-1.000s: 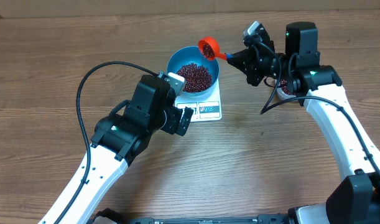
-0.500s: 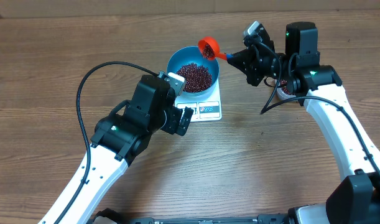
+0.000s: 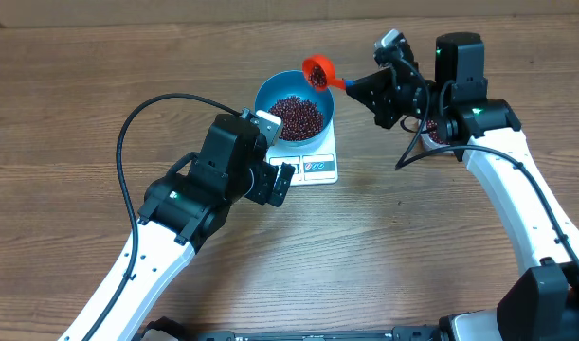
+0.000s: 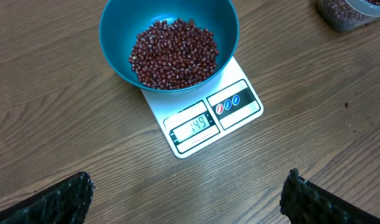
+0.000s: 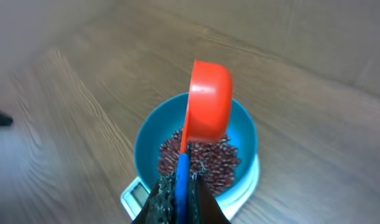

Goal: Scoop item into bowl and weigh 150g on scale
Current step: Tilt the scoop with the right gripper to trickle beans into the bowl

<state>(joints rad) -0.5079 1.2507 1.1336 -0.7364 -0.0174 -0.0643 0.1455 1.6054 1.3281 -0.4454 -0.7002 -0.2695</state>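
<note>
Right gripper (image 5: pixel 180 200): shut tight on the thin blue handle (image 5: pixel 182 174) of the red scoop (image 5: pixel 208 106), fingers (image 5: pixel 153 205) pressed to both sides of it. Holds the scoop in the air, tipped on its side, over the far right rim of the blue bowl (image 3: pixel 265 95); no contact with the bowl visible. Dark specks inside the scoop's cup in the overhead view, too small to identify with certainty.

Left gripper (image 4: pixel 188 199): spread wide, nothing between the jaws, nothing touched. Hangs above the bare table (image 4: pixel 65 124) just in front of the scale (image 4: pixel 242 106), with only the two dark fingertips (image 4: pixel 59 202) showing at the bottom corners of the wrist view.

Blue bowl upright on the back part of the white scale, overhanging its far edge. Inside it, a loose heap of small dark red-brown beans (image 4: pixel 174 53), lying well below the rim. On the scale's front edge, a lit display (image 4: pixel 193 126) reading 149, just beside a panel with three round buttons (image 4: pixel 227 104).

Clear tub (image 4: pixel 348 12) with more of the same beans at the top right corner of the left wrist view, well apart from the scale and mostly cut off by the frame.
</note>
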